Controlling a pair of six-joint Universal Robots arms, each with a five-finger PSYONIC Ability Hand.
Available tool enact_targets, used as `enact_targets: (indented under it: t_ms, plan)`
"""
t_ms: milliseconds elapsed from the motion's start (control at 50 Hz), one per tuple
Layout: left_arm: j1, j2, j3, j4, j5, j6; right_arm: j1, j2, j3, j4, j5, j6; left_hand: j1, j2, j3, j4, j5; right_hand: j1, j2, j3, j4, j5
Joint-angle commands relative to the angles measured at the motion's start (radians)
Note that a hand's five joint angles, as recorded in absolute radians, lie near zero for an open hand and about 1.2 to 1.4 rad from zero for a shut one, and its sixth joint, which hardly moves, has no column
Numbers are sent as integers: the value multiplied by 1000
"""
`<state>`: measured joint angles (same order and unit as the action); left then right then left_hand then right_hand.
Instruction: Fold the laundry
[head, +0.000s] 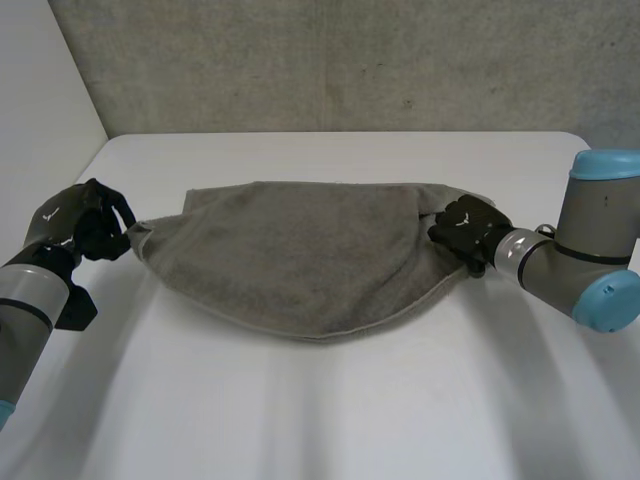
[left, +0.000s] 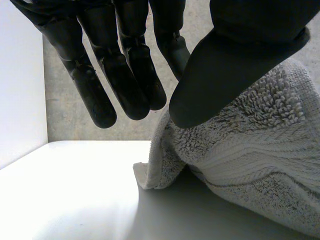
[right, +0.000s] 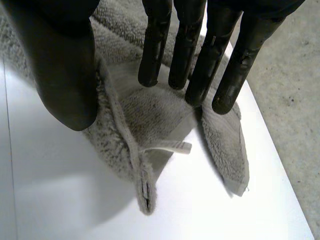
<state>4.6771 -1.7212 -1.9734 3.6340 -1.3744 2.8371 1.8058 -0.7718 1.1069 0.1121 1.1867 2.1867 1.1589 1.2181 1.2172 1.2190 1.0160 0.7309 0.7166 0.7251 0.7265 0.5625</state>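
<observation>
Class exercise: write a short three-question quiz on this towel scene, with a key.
1. True or false: the grey towel hangs over the table's edge.
2. Where is the left robot hand? A at the towel's left end; B on its middle; C at its right end.
3. Fill in: the fingers of the right robot hand are ____ (straight or curled).
Key: 1 false; 2 A; 3 straight.

Head camera looks down; wrist cameras sit close (sharing the towel (head: 300, 260)).
</observation>
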Motion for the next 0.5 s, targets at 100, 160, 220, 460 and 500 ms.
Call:
enact_targets:
  t_ms: [100,160,220,460,500]
  plan:
    - [0,0,-2,0,2,1,-43,-30,60,-28,-7,39,237,178,179,177,206,150,164,156,154,144]
    - [0,0,-2,0,0,1,-52,-38,77,-29,-12,51,237,178,179,177,206,156,170,161,160,149]
    - [0,0,-2,0,2,1,-75,-47,107,-29,-15,73,237,178,179,177,206,282,296,288,286,276]
    - [2,73,1,-24,-3,8,-204,-252,295,6,-88,125,237,178,179,177,206,665,680,671,670,659]
    - [6,107,1,-40,-3,8,-230,-313,312,23,-114,162,237,178,179,177,206,665,680,671,670,659]
